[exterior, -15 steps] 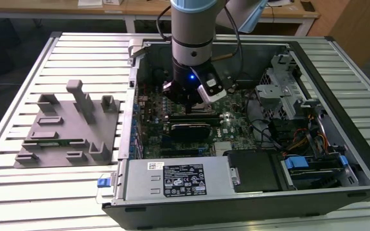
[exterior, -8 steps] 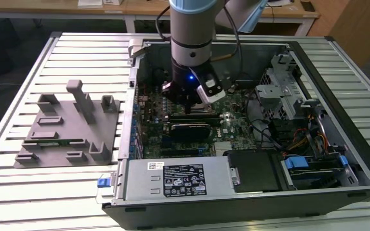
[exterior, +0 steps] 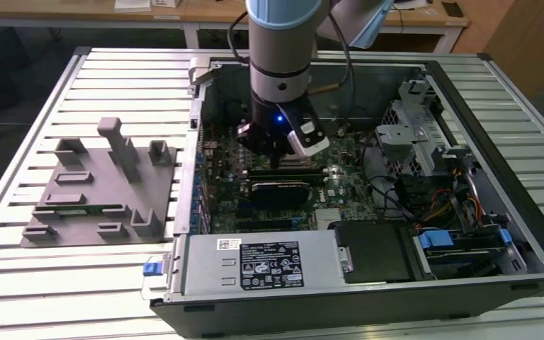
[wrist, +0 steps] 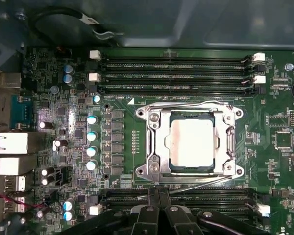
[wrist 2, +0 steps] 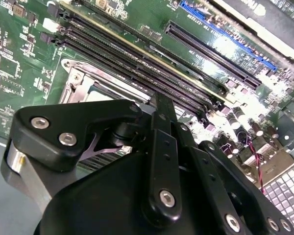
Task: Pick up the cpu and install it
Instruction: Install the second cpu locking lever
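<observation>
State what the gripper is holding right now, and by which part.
Nothing is held. The gripper has its fingers together and empty, above the motherboard. The cpu already lies in its socket, apart from the fingers.

Shiny metal cpu point(wrist: 192, 143), bright metal socket frame point(wrist: 153, 142), matt black tool point(wrist: 154, 208).

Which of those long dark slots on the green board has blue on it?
The long expansion slot beyond the black memory slots; those are black throughout.
</observation>
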Controlling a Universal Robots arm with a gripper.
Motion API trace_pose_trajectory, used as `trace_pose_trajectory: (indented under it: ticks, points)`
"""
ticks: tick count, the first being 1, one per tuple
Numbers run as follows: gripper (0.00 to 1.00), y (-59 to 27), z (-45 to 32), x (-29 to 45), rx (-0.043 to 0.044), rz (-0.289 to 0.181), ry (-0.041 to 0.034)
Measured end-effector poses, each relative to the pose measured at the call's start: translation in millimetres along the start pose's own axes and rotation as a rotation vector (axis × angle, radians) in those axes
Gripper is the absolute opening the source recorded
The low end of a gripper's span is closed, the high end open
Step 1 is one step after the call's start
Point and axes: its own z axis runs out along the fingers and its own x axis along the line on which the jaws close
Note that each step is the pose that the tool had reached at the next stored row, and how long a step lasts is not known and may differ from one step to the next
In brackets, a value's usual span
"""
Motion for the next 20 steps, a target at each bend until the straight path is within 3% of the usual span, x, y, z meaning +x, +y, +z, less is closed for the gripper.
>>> trace_pose_trajectory:
  ticks: [6, 8, 10, 12, 18, 20]
  points:
    - [0.11, -4.6, 0.4, 1.3, -0.0177, 0.000, 0.0001]
    - [0.11, -5.7, 0.3, 2.0, -0.0350, 0.001, 0.0004]
    - [0.11, -7.6, 0.3, 2.9, -0.0623, 0.002, 0.0008]
    - [0.11, -10.0, 0.6, 3.5, -0.0787, 0.002, 0.0010]
    - [0.11, -19.0, 2.2, 4.1, -0.0999, 0.003, 0.0012]
    - [0.11, -19.9, 3.0, 4.8, -0.1130, 0.003, 0.0014]
